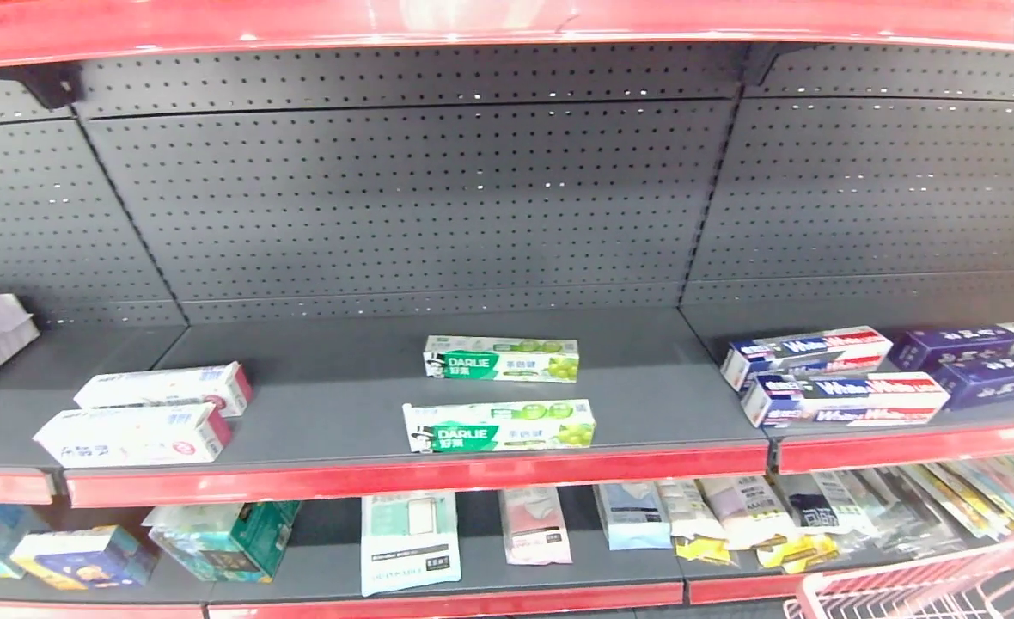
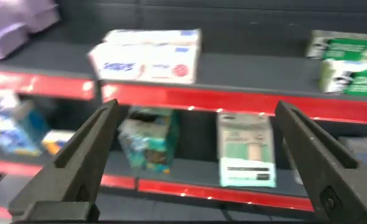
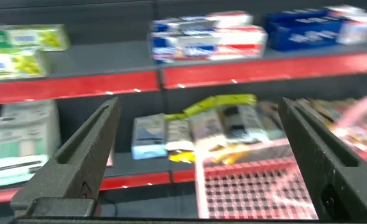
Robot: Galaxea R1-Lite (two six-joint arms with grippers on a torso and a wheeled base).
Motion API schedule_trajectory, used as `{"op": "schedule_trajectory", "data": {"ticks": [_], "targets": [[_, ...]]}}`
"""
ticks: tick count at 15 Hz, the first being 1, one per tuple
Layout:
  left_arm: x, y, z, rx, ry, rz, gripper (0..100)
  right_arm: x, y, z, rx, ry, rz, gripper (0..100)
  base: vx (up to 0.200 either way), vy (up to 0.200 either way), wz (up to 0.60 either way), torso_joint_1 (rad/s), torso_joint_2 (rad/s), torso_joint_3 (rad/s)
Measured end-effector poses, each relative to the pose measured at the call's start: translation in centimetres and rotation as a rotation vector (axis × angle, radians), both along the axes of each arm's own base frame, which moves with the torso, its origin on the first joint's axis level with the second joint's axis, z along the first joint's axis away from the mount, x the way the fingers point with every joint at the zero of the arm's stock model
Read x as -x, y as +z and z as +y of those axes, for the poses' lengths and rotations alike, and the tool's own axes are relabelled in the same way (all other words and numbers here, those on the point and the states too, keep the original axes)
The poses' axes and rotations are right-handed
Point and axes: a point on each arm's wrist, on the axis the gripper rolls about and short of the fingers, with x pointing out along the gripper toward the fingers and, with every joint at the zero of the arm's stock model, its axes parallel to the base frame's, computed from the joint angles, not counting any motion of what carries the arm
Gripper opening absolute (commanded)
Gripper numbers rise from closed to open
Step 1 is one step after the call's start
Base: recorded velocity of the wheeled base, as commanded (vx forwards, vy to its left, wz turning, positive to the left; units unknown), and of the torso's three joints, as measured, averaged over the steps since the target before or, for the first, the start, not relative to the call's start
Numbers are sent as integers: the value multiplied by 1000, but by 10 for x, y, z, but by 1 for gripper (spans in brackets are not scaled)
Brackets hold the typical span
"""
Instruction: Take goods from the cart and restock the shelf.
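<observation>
Left gripper (image 2: 196, 106): fingers apart, empty, facing the shelf (image 1: 335, 387) near the white boxes (image 2: 147, 56). Right gripper (image 3: 200, 102): fingers apart, empty, with the cart (image 3: 252, 186) rim directly ahead.

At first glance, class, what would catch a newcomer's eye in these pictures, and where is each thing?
Two green toothpaste boxes stand out first, lying one behind the other in the middle of the grey shelf. To their left lie white boxes, to their right blue-and-red boxes, and a wire cart pokes in at the head view's lower right corner.
</observation>
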Motion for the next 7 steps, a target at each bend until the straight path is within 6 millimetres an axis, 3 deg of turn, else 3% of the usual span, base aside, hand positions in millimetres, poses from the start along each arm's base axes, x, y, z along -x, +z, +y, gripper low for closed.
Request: {"op": "schedule_trajectory", "data": {"ticks": [1,7], "targets": [[0,0,0,1,0,-1,100,0,0,0,0,0,0,100,0,0,600,2,2,2],[0,0,-2,5,-103,-1,100,0,0,0,0,0,0,100,0,0,0,0,0,0]]}}
